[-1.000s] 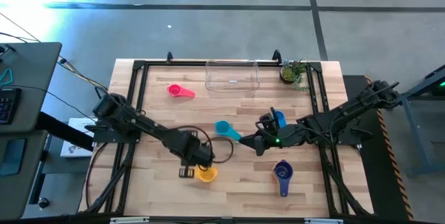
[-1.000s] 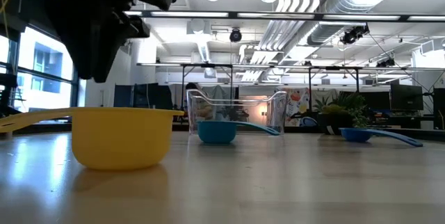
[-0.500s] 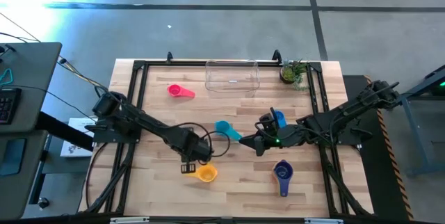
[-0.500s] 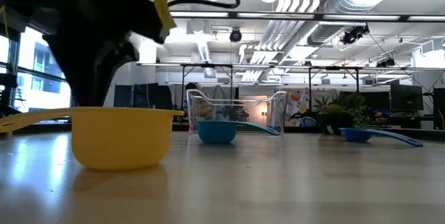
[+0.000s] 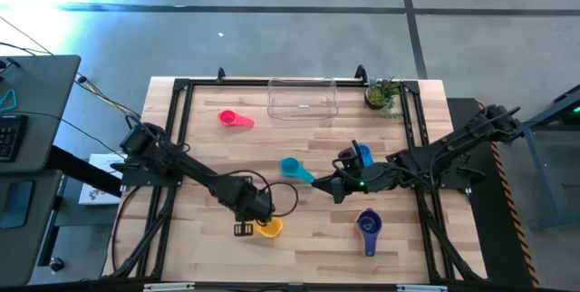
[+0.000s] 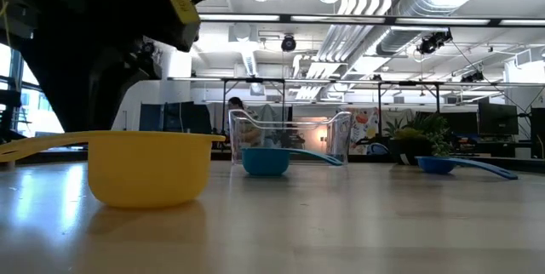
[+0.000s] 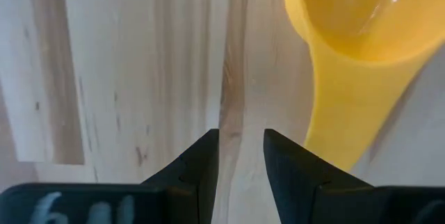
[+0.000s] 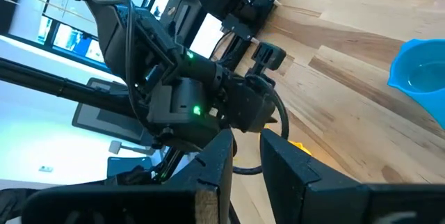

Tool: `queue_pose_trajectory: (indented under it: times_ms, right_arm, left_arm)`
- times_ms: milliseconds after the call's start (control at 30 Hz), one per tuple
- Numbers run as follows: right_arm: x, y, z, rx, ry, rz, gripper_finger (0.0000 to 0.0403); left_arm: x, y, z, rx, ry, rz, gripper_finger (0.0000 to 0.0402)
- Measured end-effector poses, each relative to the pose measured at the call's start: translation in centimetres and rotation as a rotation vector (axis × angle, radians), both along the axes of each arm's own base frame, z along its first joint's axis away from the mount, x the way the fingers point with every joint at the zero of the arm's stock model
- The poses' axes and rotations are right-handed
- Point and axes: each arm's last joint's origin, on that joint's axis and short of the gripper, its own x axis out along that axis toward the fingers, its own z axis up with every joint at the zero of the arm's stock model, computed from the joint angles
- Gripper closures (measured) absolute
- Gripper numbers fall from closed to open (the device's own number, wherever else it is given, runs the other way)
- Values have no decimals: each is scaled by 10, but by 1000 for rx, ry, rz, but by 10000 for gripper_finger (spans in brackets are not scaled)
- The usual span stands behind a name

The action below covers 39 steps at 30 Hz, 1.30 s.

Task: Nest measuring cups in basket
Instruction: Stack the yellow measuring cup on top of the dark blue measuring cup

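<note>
The yellow measuring cup [image 5: 269, 228] stands upright on the table near the near edge, and also shows in the low view [image 6: 149, 168] and the left wrist view [image 7: 354, 15]. Its handle [image 7: 341, 113] lies flat. My left gripper [image 5: 243, 229] [image 7: 240, 158] is open with a narrow gap. It points down at bare wood, with the handle just outside one finger. My right gripper [image 5: 329, 186] [image 8: 247, 151] waits mid-table, open a little, between the teal cup [image 5: 293, 168] and the blue cup [image 5: 362, 154]. The pink cup [image 5: 234, 119] and the purple cup [image 5: 368, 224] lie apart. The clear basket [image 5: 302, 100] stands at the far edge.
A small potted plant [image 5: 382, 94] stands right of the basket at the far edge. A black frame rail [image 5: 181, 129] runs round the table. Bare wood lies between the pink cup and the left arm and along the near edge.
My left gripper has shifted slightly toward the far edge and then back toward the near edge, beside the yellow cup's handle. The cups and the right arm have stayed where they were.
</note>
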Motion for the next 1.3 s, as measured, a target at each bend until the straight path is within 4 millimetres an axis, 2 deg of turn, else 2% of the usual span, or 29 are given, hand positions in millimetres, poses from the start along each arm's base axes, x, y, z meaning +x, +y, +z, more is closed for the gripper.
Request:
queue_pose_trajectory:
  times_ms: [200,633,1000,1300]
  right_arm:
    - [0,0,0,0,0,0,336]
    - [0,0,0,1,0,4,336]
    - [0,1,0,10,4,29,336]
    - [0,1,0,28,7,41,336]
  left_arm:
    - [4,-6,-13,-28,25,9,296]
    - [2,-20,-11,-165,54,113,296]
    - [14,-44,-5,-319,-112,194,296]
    - [20,-46,-1,-367,-171,240,296]
